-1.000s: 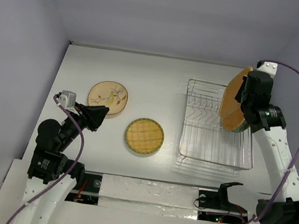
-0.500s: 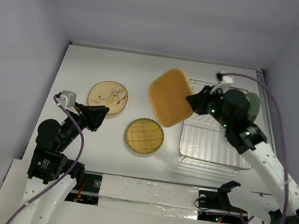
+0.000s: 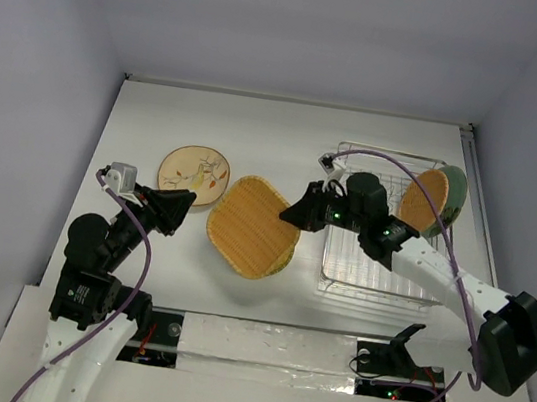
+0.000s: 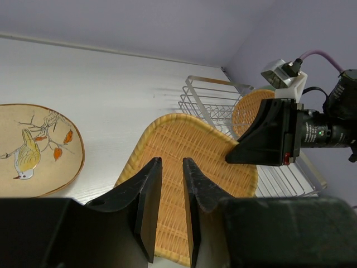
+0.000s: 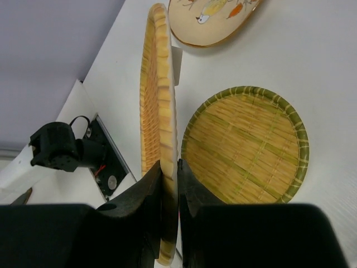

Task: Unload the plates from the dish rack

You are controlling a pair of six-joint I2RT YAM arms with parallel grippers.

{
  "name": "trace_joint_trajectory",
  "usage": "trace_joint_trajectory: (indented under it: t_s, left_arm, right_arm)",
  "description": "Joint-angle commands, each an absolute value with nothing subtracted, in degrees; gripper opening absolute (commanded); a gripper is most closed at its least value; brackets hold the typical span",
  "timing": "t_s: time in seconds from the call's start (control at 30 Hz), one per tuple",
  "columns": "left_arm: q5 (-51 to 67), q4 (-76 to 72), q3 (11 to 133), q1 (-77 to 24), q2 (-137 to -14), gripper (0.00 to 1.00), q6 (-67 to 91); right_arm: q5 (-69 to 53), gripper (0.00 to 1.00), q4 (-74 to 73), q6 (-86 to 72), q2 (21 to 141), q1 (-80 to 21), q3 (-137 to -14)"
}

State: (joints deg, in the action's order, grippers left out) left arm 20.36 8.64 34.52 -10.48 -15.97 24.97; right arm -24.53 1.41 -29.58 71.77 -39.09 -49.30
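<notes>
My right gripper [image 3: 295,215] is shut on the rim of an orange square woven plate [image 3: 247,226] and holds it tilted over a round yellow woven plate [image 3: 287,255] on the table. In the right wrist view the fingers [image 5: 169,167] pinch the square plate's edge [image 5: 159,84] beside the round yellow plate [image 5: 245,145]. The silver wire dish rack [image 3: 383,248] holds an orange round woven plate [image 3: 422,199] and a pale green plate [image 3: 451,188]. The cream floral plate [image 3: 195,173] lies at the left. My left gripper [image 3: 185,205] is near it, empty, its jaws a narrow slit apart [image 4: 171,163].
White walls close the table at the back, left and right. The table's front edge with taped cable cover [image 3: 268,342] and arm bases runs along the bottom. The left wrist view shows the right gripper [image 4: 231,158] on the square plate [image 4: 212,148], close ahead of my left fingers.
My right arm has swung the orange square plate from above the rack leftward and down, over the round yellow plate. The left arm has not moved.
</notes>
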Motion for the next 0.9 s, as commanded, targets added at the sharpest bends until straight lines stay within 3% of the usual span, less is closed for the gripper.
trace_joint_trajectory:
  t_s: [0.0,0.73,0.87]
  left_arm:
    - [20.8,6.2,34.7,-10.4,-16.8,0.19,24.9]
    - [20.9,6.2,34.6,-9.8,-16.9,0.19,25.0]
    - [20.9,6.2,34.6,-9.8,-16.9,0.19,25.0]
  right_arm:
    - [-28.3,0.0,13.9,-33.2,73.0,-39.3,-47.6]
    - [-22.2,0.0,20.7,-39.7,75.0,-36.0,-37.5]
    - [-22.4,0.05,21.4,-40.3,75.8,-35.5,-36.3]
